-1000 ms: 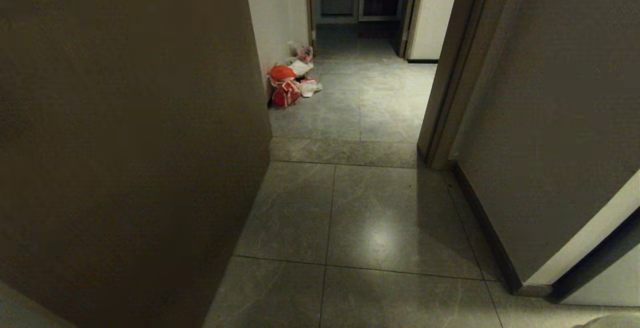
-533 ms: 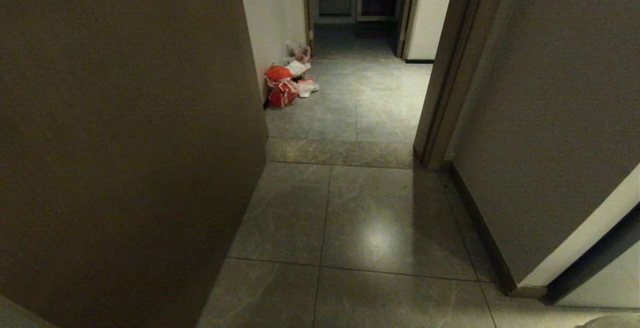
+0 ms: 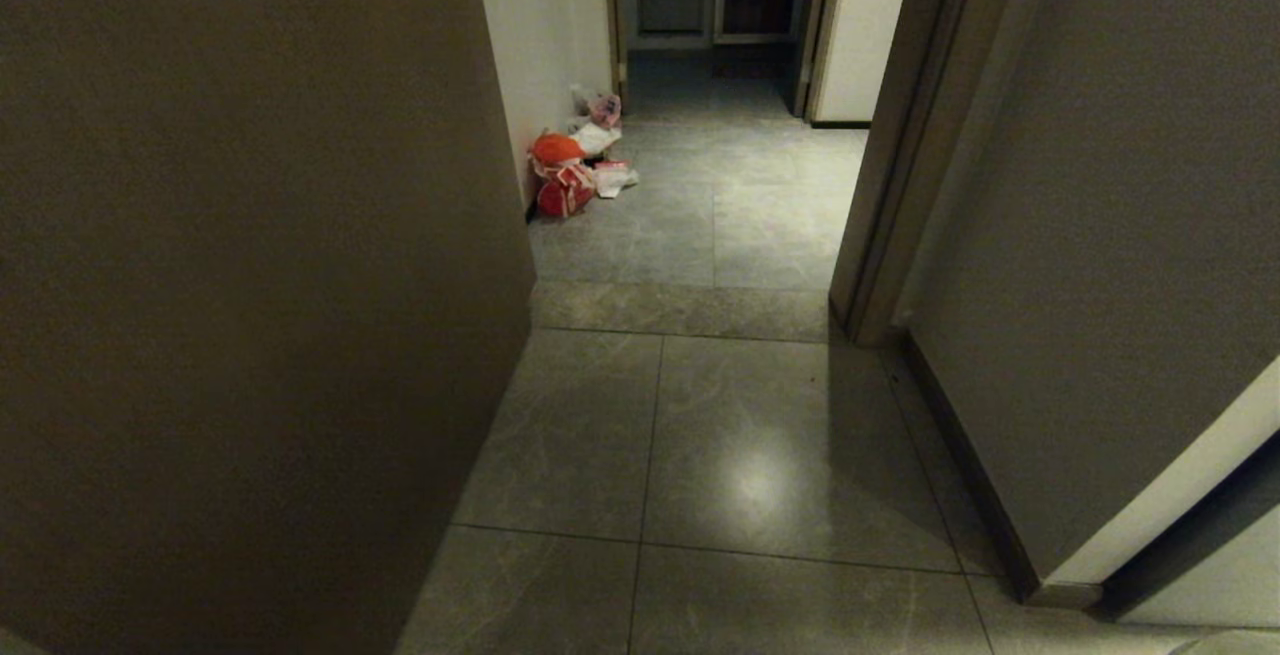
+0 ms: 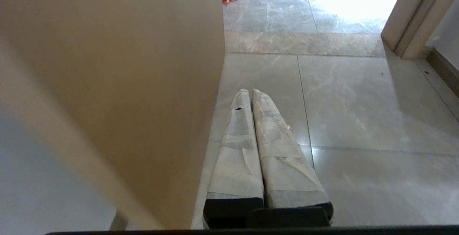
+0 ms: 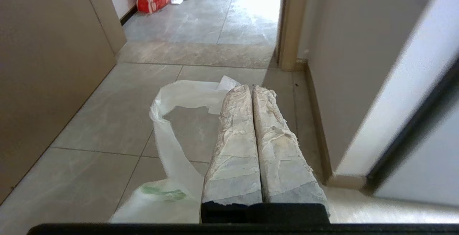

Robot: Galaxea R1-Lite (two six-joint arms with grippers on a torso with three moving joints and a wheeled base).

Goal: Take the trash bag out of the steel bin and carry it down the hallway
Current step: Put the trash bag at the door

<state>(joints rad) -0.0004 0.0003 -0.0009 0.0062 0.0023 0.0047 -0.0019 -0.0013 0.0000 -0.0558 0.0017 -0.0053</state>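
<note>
The right gripper [image 5: 250,88] has its taped fingers pressed flat together, and the rim of the trash bag [image 5: 172,127] is pinched between them; the thin white plastic loops out from the fingertips and hangs down beside the arm, its green print showing low on the film, so the bag is clear of the steel bin, which shows in no view. The left gripper [image 4: 250,91] is likewise closed, but on nothing, and is moving above the tiles beside the brown wall panel [image 3: 250,285].

The step in hand looks to be the carry down the hallway [image 3: 700,235]; to do it well the base should steer between the wall panel on the left and the door frame [image 3: 880,235] on the right, keeping to the middle of the passage; the grip holds only a thin edge of film, so a steady pace seems wise, lest the bag swing or tear loose; the pile of red bags [image 3: 562,175] by the left wall further on calls for a berth.
</note>
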